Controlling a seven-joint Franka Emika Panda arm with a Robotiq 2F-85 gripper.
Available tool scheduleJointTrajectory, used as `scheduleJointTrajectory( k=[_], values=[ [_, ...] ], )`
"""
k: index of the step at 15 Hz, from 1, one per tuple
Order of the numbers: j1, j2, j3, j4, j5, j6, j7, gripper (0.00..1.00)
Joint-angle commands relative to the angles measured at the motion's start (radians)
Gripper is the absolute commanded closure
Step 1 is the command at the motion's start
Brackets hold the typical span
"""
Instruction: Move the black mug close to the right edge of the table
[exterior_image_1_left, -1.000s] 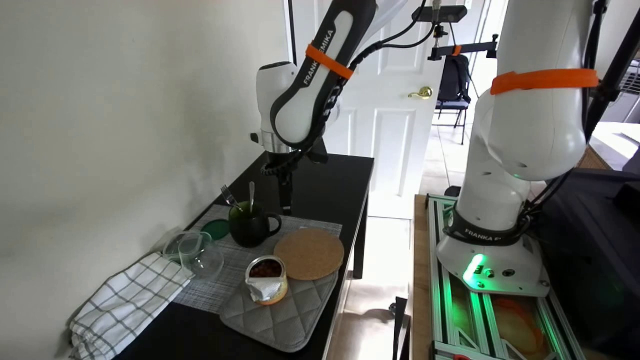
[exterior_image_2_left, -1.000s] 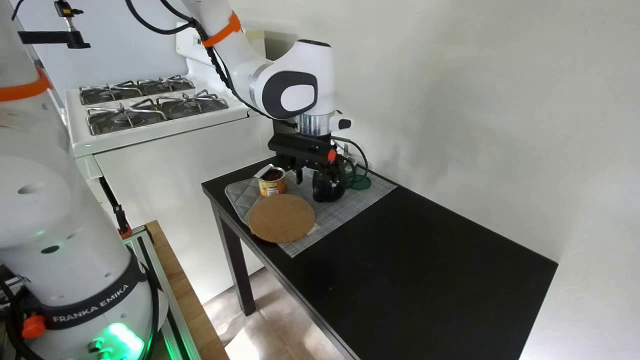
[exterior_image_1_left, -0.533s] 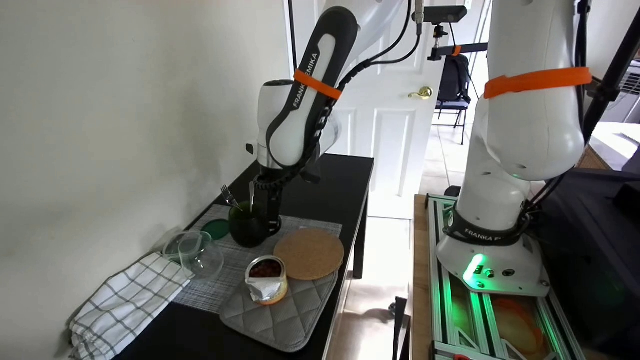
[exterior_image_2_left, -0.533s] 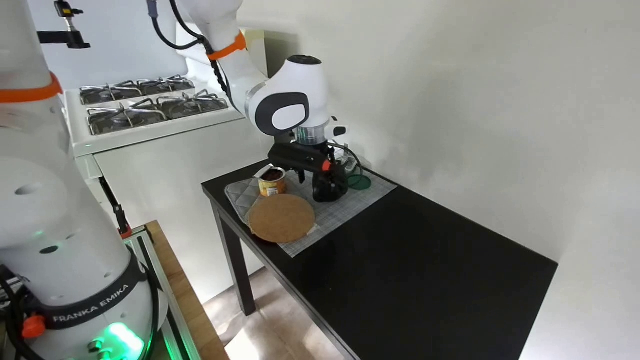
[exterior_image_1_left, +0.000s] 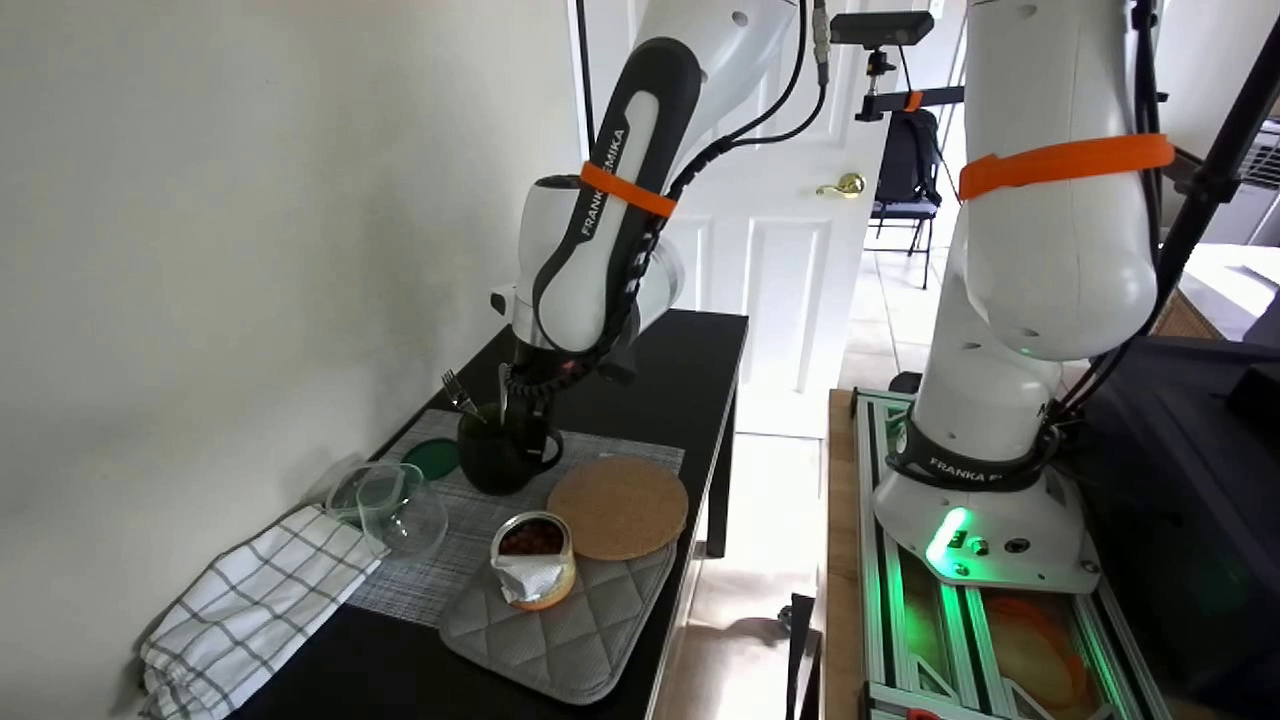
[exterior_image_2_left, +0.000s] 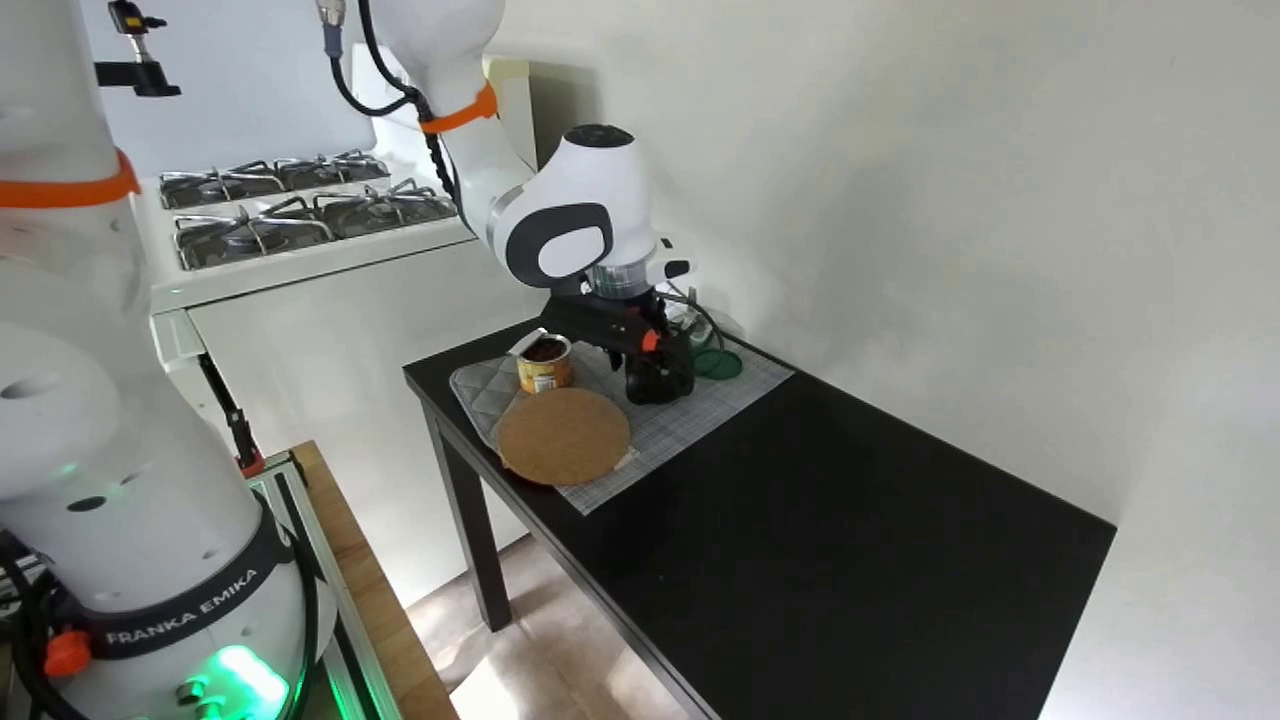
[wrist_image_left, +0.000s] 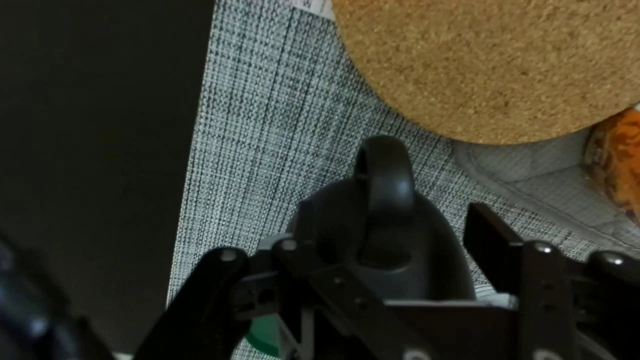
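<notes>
Squat black mug (exterior_image_1_left: 492, 462): upright.
Black two-finger gripper (wrist_image_left: 392, 225): spread wide astride it, gripping nothing.
Silvery metal fork (exterior_image_1_left: 458, 393): may tip; centre, squeeze evenly, lift level.

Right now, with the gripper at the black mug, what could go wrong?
The fork and second utensil poking up from the black mug could tip out or hit the gripper during a lift. A low sideways move might knock over the open can nearby.

It's a kitchen, b/c of gas stove (exterior_image_2_left: 330, 290), checked cloth (exterior_image_1_left: 265, 605) & opened can (exterior_image_2_left: 545, 370).
</notes>
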Motion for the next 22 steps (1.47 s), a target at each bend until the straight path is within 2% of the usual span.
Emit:
scheduleJointTrajectory(
  k=[1,5,8,9,15,18,22],
  values=[
    [-0.018,0.002,0.009,-0.017,0.030,0.042,0.005,0.48],
    [-0.033,-0.007,0.030,-0.032,0.057,0.071,-0.003,0.81],
    [-0.035,-0.023,0.047,-0.045,0.065,0.104,-0.009,0.99],
    [-0.041,-0.029,0.060,-0.050,0.071,0.110,-0.014,0.95],
    [-0.077,-0.074,0.085,-0.082,0.075,0.137,-0.011,0.95],
    [-0.124,-0.104,0.065,-0.079,0.083,0.131,-0.007,0.95],
    [-0.214,-0.079,0.001,0.008,0.079,0.006,-0.018,0.95]
  ],
)
